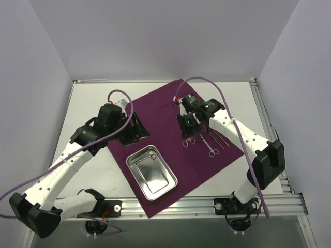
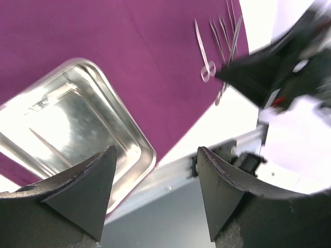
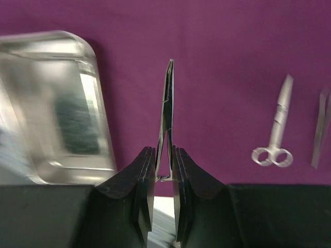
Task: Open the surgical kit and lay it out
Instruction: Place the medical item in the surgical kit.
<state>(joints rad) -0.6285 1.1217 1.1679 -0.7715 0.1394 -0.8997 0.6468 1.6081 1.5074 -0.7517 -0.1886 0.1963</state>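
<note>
The dark purple cloth [image 1: 165, 111] lies spread open on the table. The shiny steel tray [image 1: 151, 172] sits on its near left part and also shows in the left wrist view [image 2: 67, 119] and the right wrist view [image 3: 57, 124]. My right gripper [image 1: 189, 126] [image 3: 164, 155] is shut on a slim ring-handled instrument [image 3: 166, 113] just above the cloth. Three instruments [image 1: 212, 142] lie side by side to its right, among them scissors [image 3: 274, 139]. My left gripper [image 1: 137, 134] [image 2: 158, 191] is open and empty, above the cloth's left edge behind the tray.
White walls enclose the table on three sides. An aluminium rail [image 1: 196, 204] runs along the near edge, and the cloth's front corner hangs over it. Bare white table [image 1: 93, 98] lies left of the cloth.
</note>
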